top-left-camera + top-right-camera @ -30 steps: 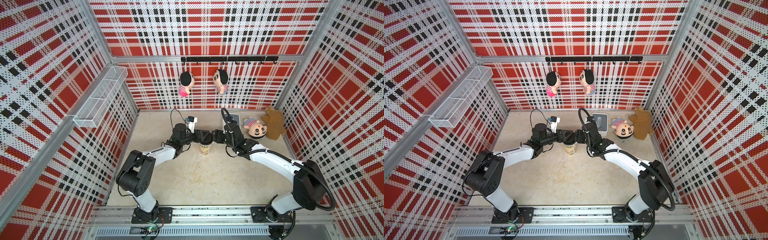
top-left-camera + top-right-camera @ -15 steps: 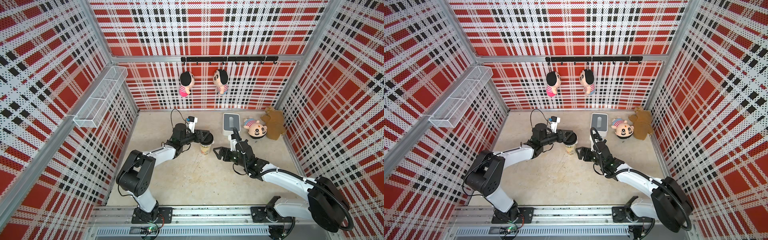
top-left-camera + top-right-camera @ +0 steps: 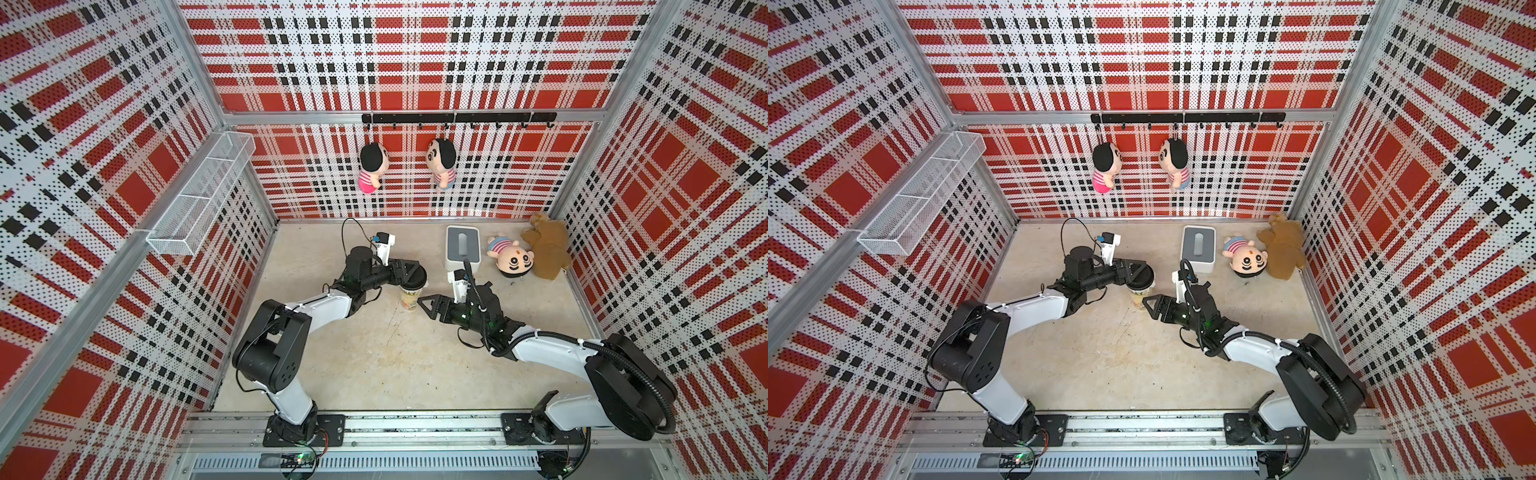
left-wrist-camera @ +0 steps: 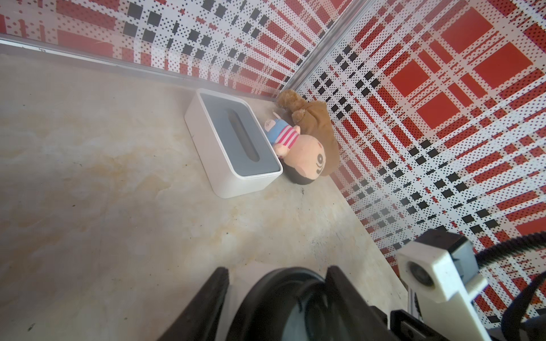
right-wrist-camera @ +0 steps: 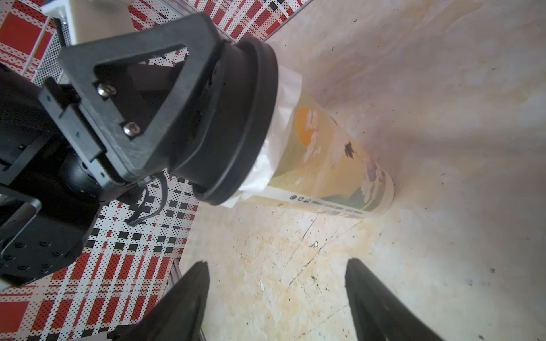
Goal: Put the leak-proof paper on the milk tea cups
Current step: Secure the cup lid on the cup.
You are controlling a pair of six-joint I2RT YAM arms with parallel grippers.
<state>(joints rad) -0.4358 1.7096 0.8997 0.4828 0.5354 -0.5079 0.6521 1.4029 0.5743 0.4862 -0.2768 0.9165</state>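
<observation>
Black plastic fills the left hand (image 3: 409, 272): a round lid (image 5: 236, 124) is clamped between its two fingers and sits on top of the tall paper cup (image 3: 409, 297) with yellowish print, which stands upright on the beige stone-look tabletop (image 3: 374, 365) a little behind its middle. The thin white leak-proof paper (image 5: 283, 97) is caught between lid and rim, its edges drooping over the cup's upper wall. Just right of the cup, not touching it, the right hand (image 3: 428, 305) points at it with both fingers spread apart and nothing between them. Further right, near the back edge, stands a white box with a grey slotted top (image 3: 462, 248), then a striped plush doll (image 3: 510, 257) and a brown plush bear (image 3: 544, 249) in the back right corner.
</observation>
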